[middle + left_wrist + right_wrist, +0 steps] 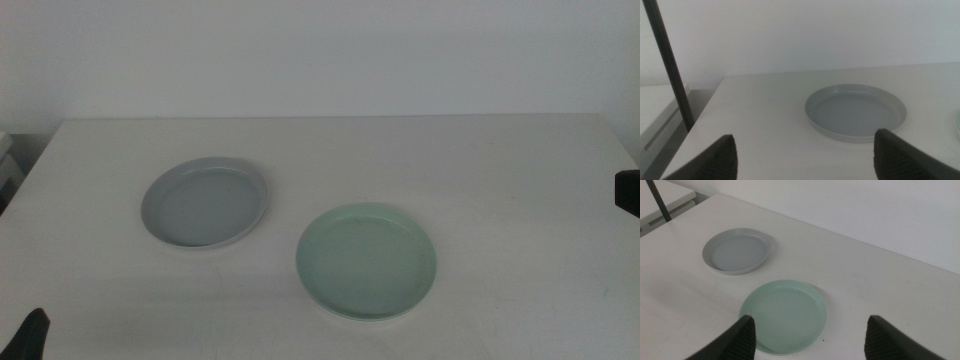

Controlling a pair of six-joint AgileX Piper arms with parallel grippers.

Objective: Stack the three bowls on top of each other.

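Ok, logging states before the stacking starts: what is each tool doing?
Left tool: open, empty, facing the grey-blue bowl.
Right tool: open, empty, to the right of the mint green bowl.

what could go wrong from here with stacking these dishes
1. Only the grey-blue dish and the mint green dish show on the table; no white one is visible, so a full stack of three may not be possible.
2. Both rims are low and lie flat, so an open claw may slip off an edge.
3. The left claw and right claw wait at opposite sides; reaching together, they might collide.
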